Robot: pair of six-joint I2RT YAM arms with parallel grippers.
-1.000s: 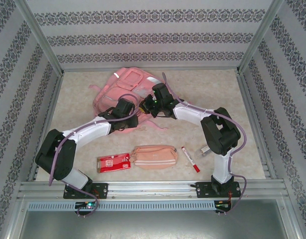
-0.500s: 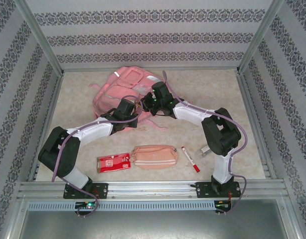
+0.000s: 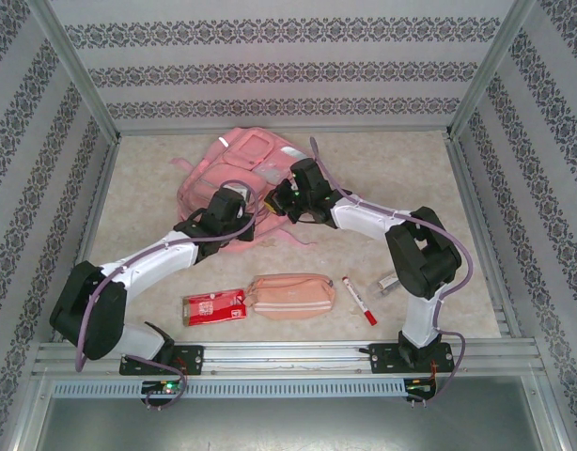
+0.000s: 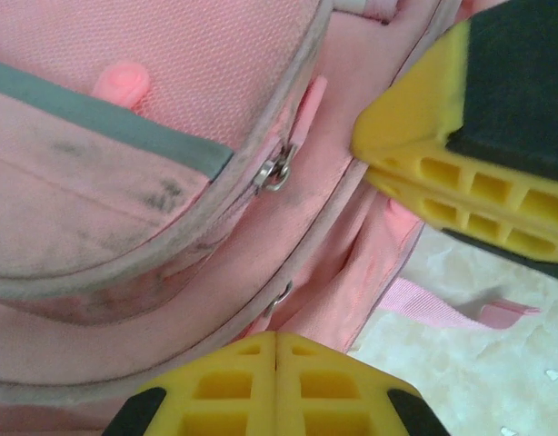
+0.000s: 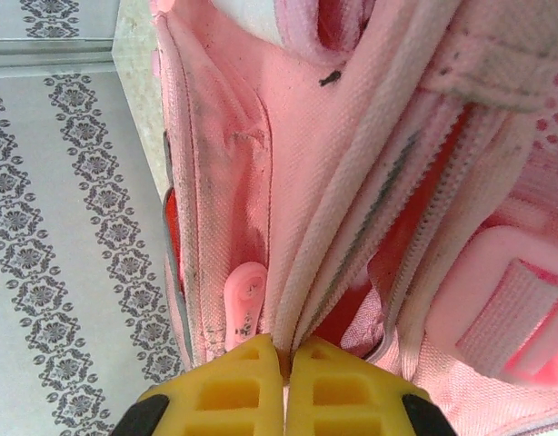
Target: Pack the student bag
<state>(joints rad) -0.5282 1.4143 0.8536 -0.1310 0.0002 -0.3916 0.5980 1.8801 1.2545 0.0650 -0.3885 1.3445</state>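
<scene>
With the right gripper pinching the bag rim and the left gripper clenched, zip ahead, spread the opening slowly

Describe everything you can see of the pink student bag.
The student bag is a large pink fabric backpack lying on the far-middle table, with grey reflective strips, front pockets, metal zip pulls and dark smudges. One zip is parted, showing reddish lining. A strap trails onto the tabletop. The right gripper is shut, pinching fabric at the zip edge; the left gripper is shut against its front, grip unclear.
</scene>
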